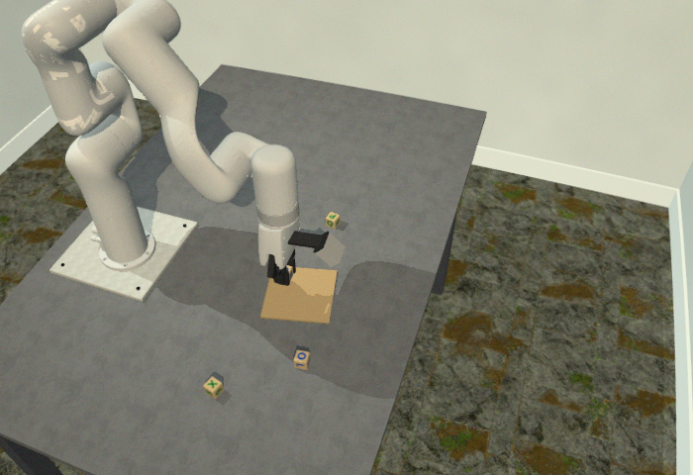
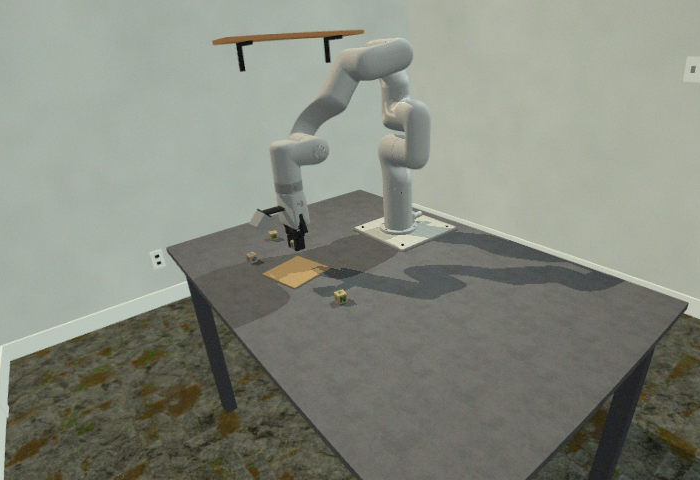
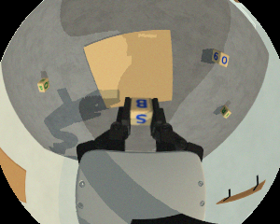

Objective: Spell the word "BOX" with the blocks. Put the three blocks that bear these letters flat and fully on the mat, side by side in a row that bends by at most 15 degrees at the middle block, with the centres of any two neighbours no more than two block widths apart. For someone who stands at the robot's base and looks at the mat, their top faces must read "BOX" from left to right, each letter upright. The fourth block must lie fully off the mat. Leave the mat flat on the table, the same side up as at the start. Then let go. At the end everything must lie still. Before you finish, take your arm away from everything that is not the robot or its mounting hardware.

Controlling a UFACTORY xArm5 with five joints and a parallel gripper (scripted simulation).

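Note:
My gripper (image 1: 282, 281) (image 2: 296, 246) (image 3: 141, 105) is shut on the B block (image 3: 141, 111), held above the table by the mat's base-side edge. Its B and S faces show in the wrist view, upside down; S seems to be on top. The wooden mat (image 1: 297, 311) (image 2: 294, 278) (image 3: 154, 61) lies flat. The O block (image 1: 301, 358) (image 2: 251, 258) (image 3: 220, 58), with blue letters, lies off the mat. The X block (image 1: 213, 386) (image 2: 273, 234) (image 3: 225, 112) lies off it too, green X up. A green-lettered block (image 1: 332, 219) (image 2: 340, 297) (image 3: 43, 85), N on one side, lies off the opposite side.
The robot's white base plate (image 1: 156, 224) (image 2: 404, 243) stands on the grey table (image 1: 358, 140) (image 2: 419, 339). The arm's shadow falls across the table and part of the mat. A wall shelf (image 2: 288, 36) hangs behind, away from the table.

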